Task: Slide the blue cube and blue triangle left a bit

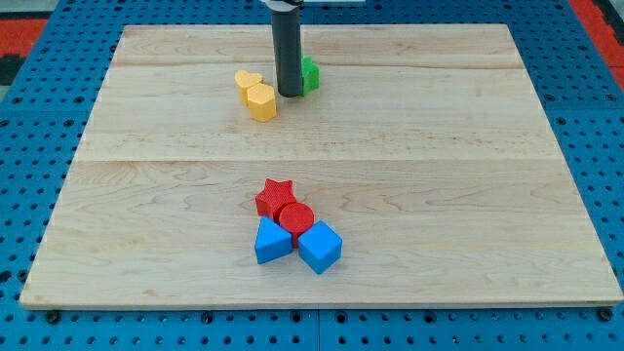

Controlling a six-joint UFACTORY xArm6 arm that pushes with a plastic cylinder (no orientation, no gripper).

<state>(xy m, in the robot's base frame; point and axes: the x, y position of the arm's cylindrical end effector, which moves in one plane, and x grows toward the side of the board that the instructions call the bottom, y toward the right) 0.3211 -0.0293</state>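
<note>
A pale wooden surface (pixel 468 195) is laid over a blue pegboard (pixel 29 146); no writing or label can be read. My tip (pixel 291 94) is set near the view's top, between a yellow hexagon block (pixel 261 101), with a yellow heart block (pixel 248 84) touching it, and a partly hidden green block (pixel 310 73). There are no fingers on the rod. Well apart, toward the view's bottom, the blue triangle (pixel 272 241) and blue cube (pixel 320 247) are seen side by side, a red cylinder (pixel 295 218) and red star (pixel 275 196) touching just above.
</note>
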